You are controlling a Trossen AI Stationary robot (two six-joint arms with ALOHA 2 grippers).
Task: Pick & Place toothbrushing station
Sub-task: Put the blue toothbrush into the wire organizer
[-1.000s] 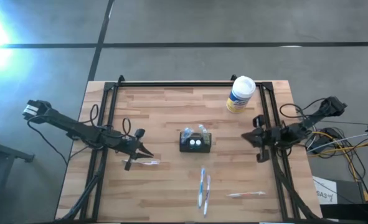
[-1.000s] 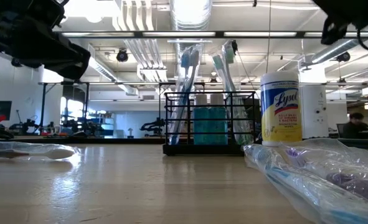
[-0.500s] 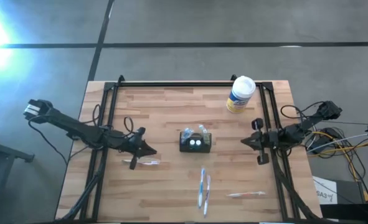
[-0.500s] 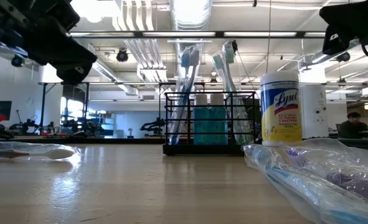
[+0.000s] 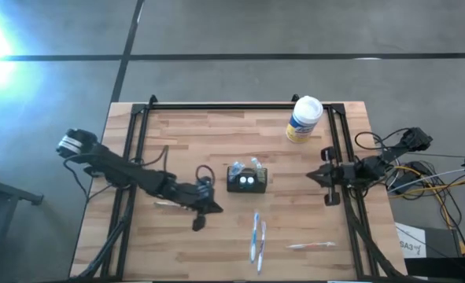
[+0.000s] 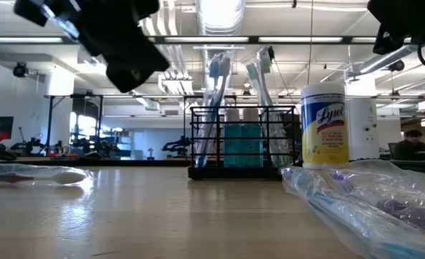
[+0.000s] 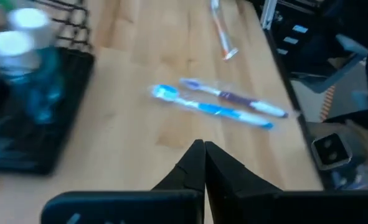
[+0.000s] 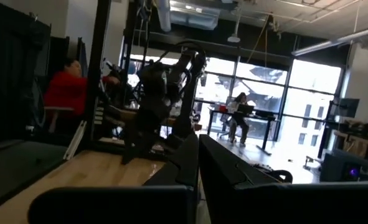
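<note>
The left gripper, fingers pressed together on nothing, hangs at seven o'clock of the black toothbrush holder, which stands near the table's centre. Two wrapped toothbrushes lie at six o'clock of the holder, and the right gripper, also pinched empty, waits at three o'clock by the table edge. With its fingers together, the left gripper could shove or tip the light holder, not grasp it.
</note>
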